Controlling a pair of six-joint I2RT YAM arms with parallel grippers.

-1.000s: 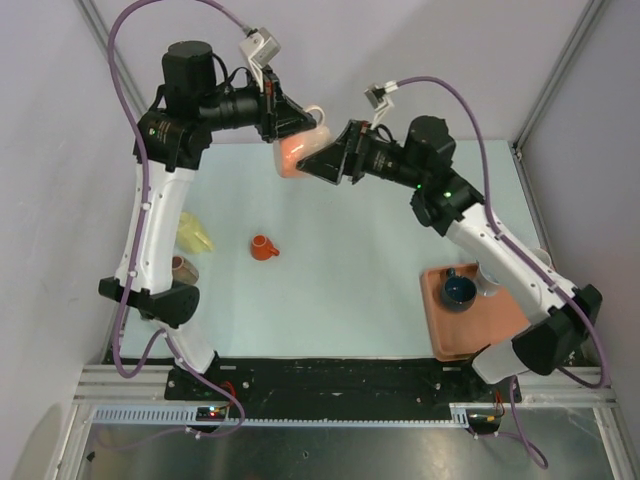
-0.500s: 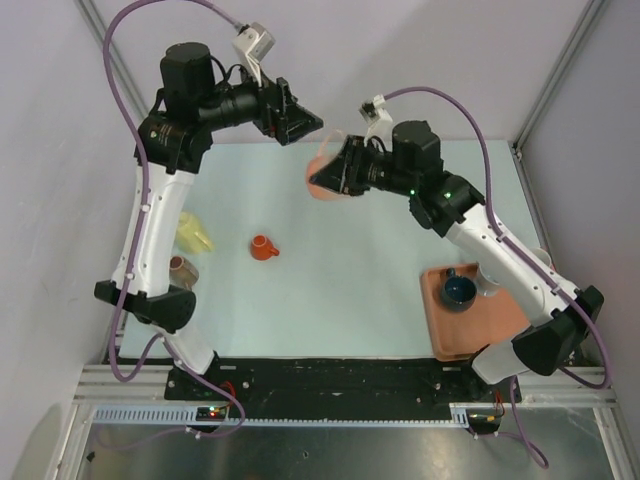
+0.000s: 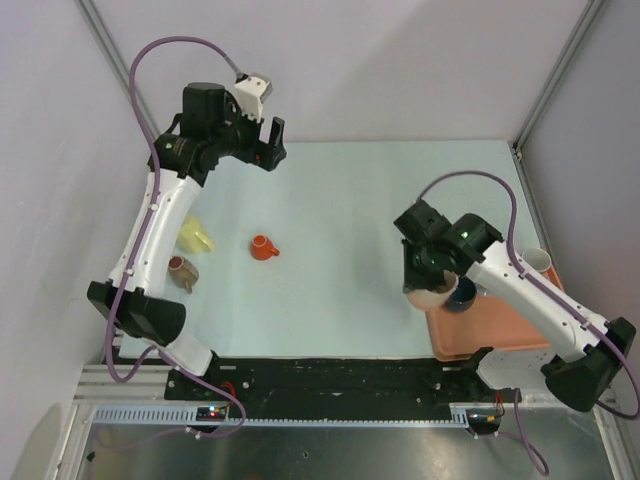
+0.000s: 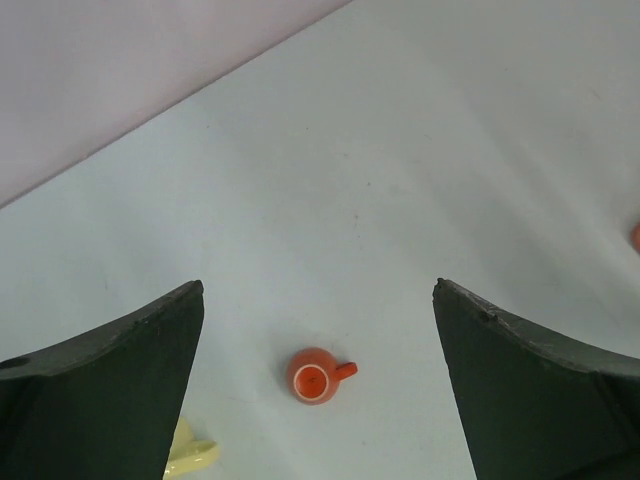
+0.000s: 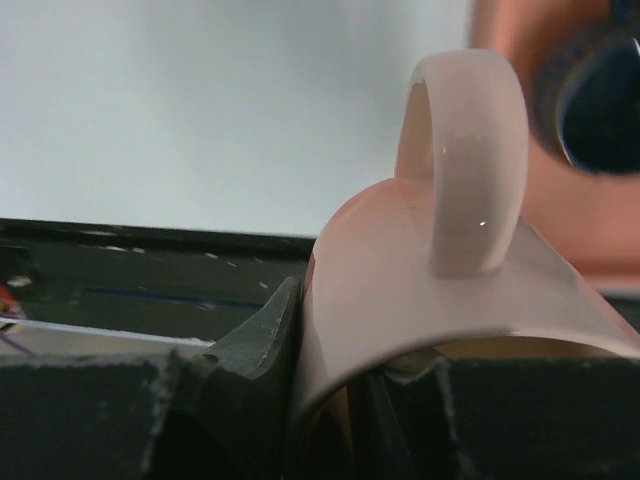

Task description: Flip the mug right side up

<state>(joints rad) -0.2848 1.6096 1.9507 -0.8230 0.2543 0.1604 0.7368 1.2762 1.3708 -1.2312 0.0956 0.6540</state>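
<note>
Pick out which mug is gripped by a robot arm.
The pale pink mug, clamped in the right gripper. The orange mug and brown mug sit loose on the table; the dark blue mug sits on the tray.

A small orange ceramic cup [image 3: 263, 247] sits left of centre on the pale tabletop [image 3: 360, 210], handle pointing right. At the left edge lies a yellow object [image 3: 195, 233] (shape unclear), and a brown cup [image 3: 183, 270] lies just below it. At lower right, a terracotta rectangular tray [image 3: 470, 335] carries a dark blue cup [image 3: 462, 293].
</note>
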